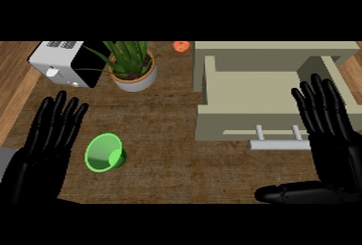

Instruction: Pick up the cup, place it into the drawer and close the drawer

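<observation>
Views: one only, the head view; no second view shares any part of the scene.
Position: above the near edge of the counter (176, 177), at head height.
Direction: steeply downward and forward, onto the counter's top.
Near edge: the left hand (42, 153) and right hand (329, 143) come in from the lower edge, closest to the camera.
Far edge: the microwave (63, 62), potted plant (133, 67) and a small orange thing (182, 46) lie along the top.
Right side: the open drawer (265, 119) fills the upper right.
Closeness: near; hands look large, and the green cup (105, 153) lies lower left.
</observation>
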You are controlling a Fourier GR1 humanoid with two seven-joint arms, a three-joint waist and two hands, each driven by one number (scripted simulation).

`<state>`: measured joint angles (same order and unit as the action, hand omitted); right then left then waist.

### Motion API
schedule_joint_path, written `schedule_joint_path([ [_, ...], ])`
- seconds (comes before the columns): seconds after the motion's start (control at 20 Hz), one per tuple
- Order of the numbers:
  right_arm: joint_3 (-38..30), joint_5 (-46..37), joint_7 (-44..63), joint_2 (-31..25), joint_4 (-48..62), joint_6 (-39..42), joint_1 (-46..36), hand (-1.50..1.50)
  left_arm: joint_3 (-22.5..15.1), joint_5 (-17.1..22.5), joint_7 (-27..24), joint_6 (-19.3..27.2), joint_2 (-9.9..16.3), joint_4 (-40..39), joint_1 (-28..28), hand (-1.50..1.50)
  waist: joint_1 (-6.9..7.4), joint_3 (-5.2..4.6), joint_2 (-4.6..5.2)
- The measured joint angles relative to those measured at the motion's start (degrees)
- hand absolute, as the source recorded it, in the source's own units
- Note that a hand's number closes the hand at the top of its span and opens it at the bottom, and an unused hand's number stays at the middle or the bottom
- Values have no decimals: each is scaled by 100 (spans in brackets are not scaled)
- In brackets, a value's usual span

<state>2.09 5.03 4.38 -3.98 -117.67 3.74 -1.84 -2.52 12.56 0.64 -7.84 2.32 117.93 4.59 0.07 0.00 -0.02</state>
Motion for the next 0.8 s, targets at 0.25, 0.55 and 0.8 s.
schedule_joint_path([
  [0.25, -51, -11, -14, 28, 159, 27, -159, -150, -76, -122, 87, 149, -99, -109, -188, -150, -3, 0, 0],
  [0.55, -94, -19, 130, 47, 101, -11, -289, -150, -13, -140, -3, 106, -90, -246, -50, -150, 0, 0, -1],
  [0.8, -121, -42, 168, 77, 118, -45, -371, -150, 118, -164, -68, 98, -59, -456, -24, -150, -1, 0, -1],
])
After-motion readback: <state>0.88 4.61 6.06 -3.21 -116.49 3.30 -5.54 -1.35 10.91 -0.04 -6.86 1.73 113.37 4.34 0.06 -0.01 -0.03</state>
